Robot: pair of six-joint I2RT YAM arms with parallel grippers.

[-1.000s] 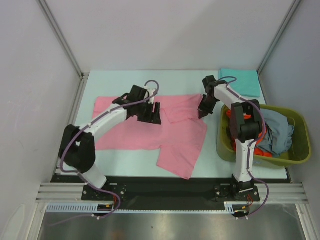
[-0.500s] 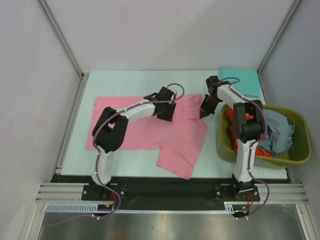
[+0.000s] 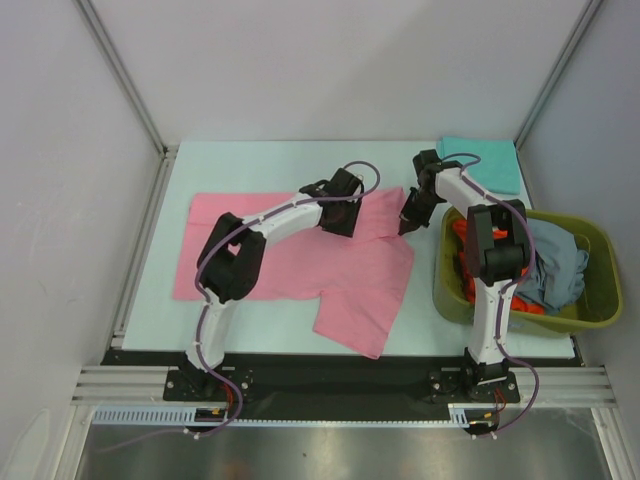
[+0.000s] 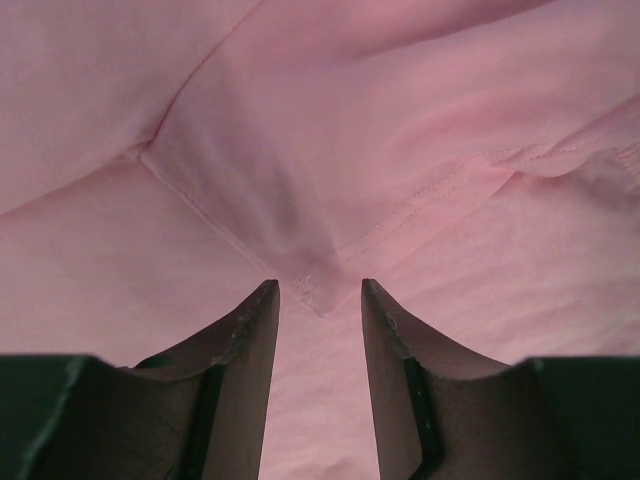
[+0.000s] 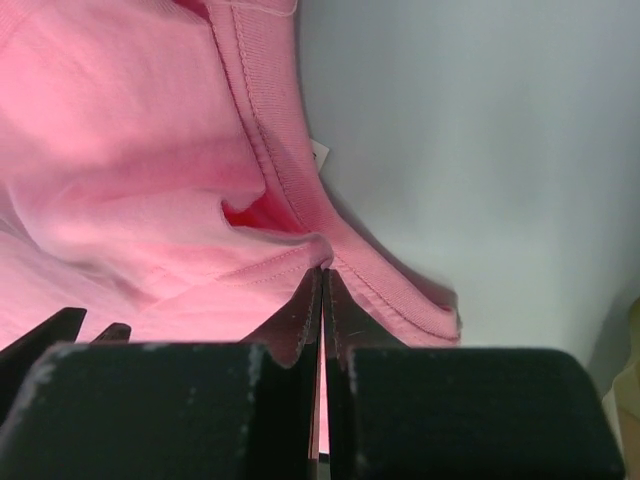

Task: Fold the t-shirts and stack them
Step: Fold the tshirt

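- Pink t-shirt (image 3: 290, 265) is lying spread flat on the table (image 3: 250, 165) on the side of the basket (image 3: 592, 300) nearer the left arm. Its long axis is running straight away from the basket, and one sleeve is sticking out toward the arm bases.
- The shirt's end nearest the basket is rumpling up into a doubled-over flap. The left wrist view is showing a stitched hem coming to a point there.
- That point is sitting just ahead of the left gripper (image 4: 320, 290), square in the gap. Its fingers (image 4: 255, 330) are standing apart, one on each side of the point and not yet touching it.
- To my eye the coming move is turning on this. The corner is lying dead ahead, so a short push forward and a squeeze should be catching it.
- The right gripper (image 3: 408, 222) is working the shirt's edge closest to the basket. Its fingers are pressing together on a ribbed hem, so it looks to be pinching the cloth.
- The right gripper is the nearer to the basket. The left is hanging over the shirt a little farther off.
- A teal t-shirt (image 3: 480, 165) is lying folded just beyond the basket's far end.
- A grey-blue t-shirt (image 3: 555, 265) and an orange-red t-shirt (image 3: 462, 235) are sitting crumpled inside the basket, waiting.
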